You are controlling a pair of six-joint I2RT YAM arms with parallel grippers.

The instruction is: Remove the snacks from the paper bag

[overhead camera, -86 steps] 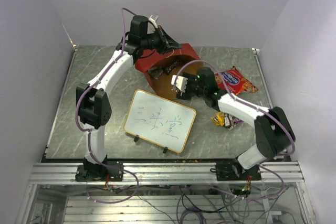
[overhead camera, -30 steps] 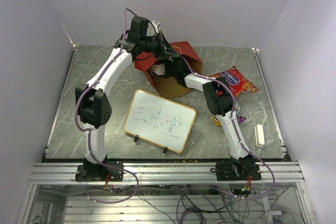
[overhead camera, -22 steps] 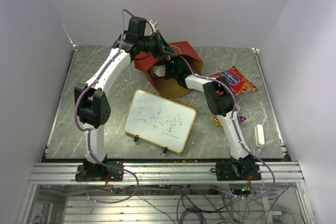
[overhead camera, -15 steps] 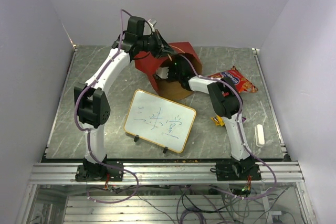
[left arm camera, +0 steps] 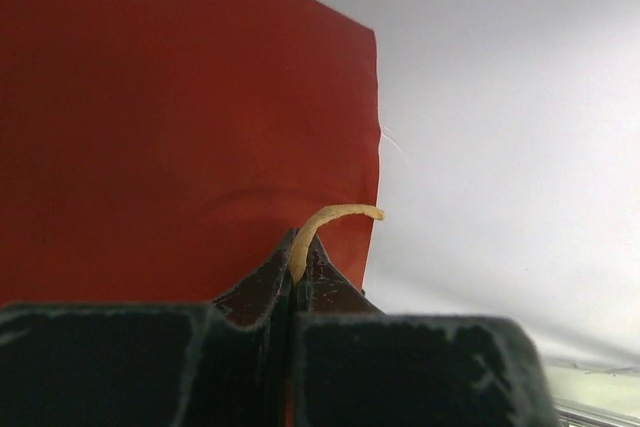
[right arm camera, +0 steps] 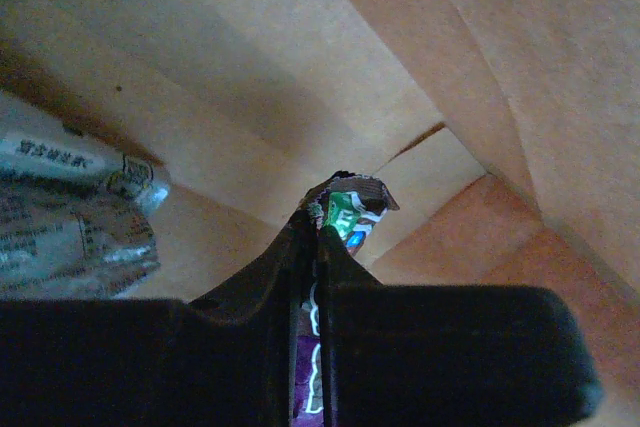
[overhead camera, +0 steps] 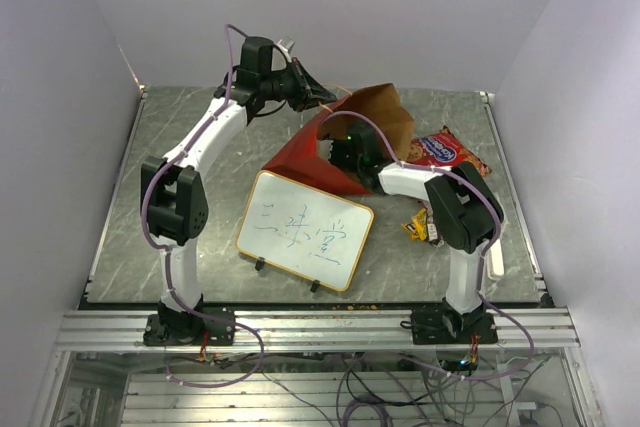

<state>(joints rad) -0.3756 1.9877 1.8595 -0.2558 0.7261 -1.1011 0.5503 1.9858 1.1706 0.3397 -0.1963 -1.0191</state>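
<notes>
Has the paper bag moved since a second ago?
Yes. The paper bag has swung rightward: its mouth sits farther right of the whiteboard, its red side nearer the board's top edge.

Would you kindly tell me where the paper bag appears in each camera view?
Top external: paper bag mid-table, behind the whiteboard.
Left wrist: its red outer wall fills the left half.
Right wrist: its brown inside fills the frame.
Shared landmark, top and left wrist: string handle pinched in the left gripper.

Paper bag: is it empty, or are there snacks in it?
Not empty: a silver packet lies inside the paper bag, and the right gripper pinches a purple packet there.
</notes>
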